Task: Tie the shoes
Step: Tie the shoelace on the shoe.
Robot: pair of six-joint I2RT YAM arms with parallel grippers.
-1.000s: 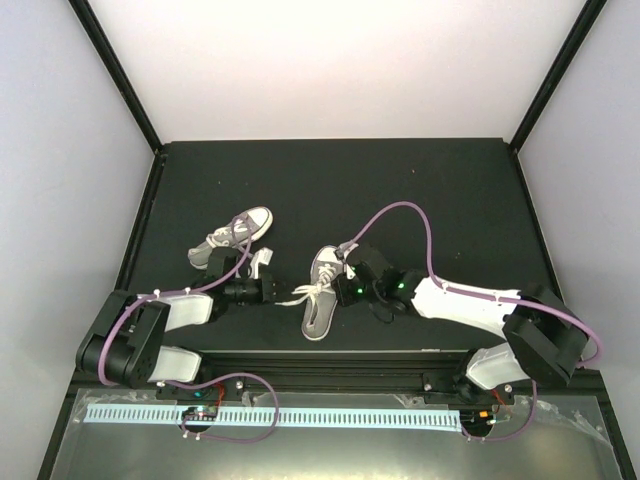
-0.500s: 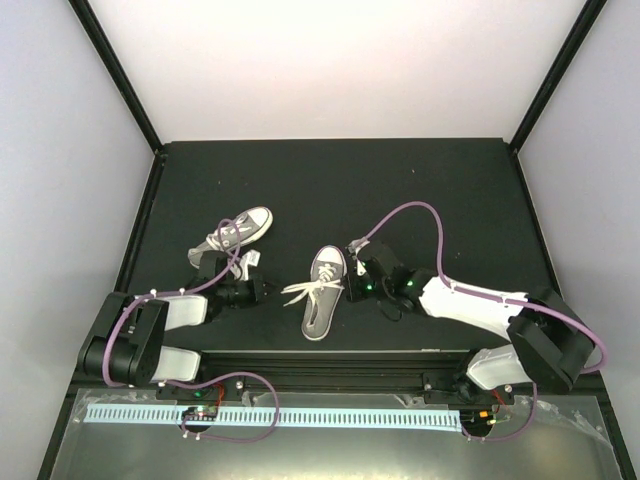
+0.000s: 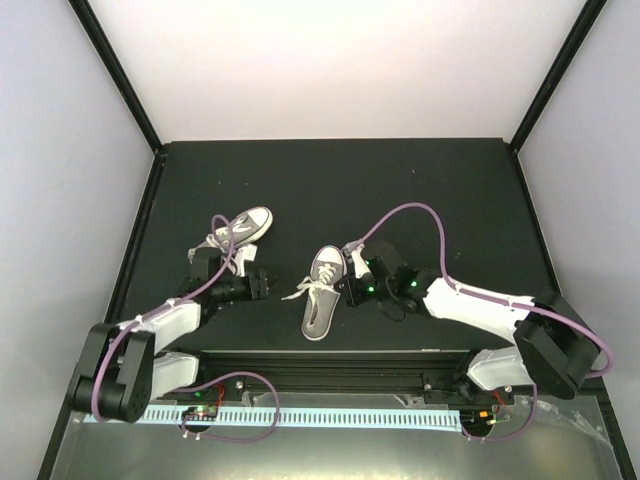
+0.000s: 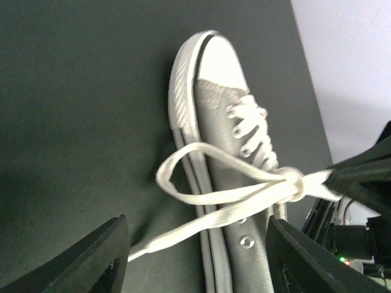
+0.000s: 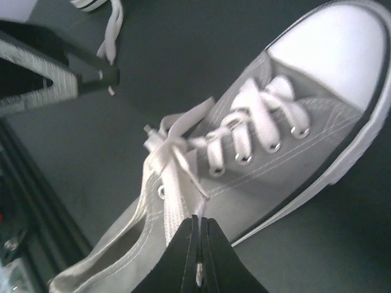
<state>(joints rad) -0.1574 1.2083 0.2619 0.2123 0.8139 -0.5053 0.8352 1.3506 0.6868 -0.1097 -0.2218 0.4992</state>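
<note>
Meanwhile, the white lace (image 5: 173, 207) of a grey canvas sneaker (image 5: 305, 152) was pinched in the right gripper (image 5: 198, 229), seemingly for tension; the left gripper (image 4: 194, 241) was spread wide.

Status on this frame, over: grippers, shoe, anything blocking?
Left gripper open, empty. Right gripper shut on lace at middle shoe; knot and one loop showing. Nothing in the way.

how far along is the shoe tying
Done: near shoe has a knot cinched, one loop out. In hand: right gripper pinches its lace; left gripper open, empty. Left: finish that bow, then the far shoe, which looks untied.
</note>
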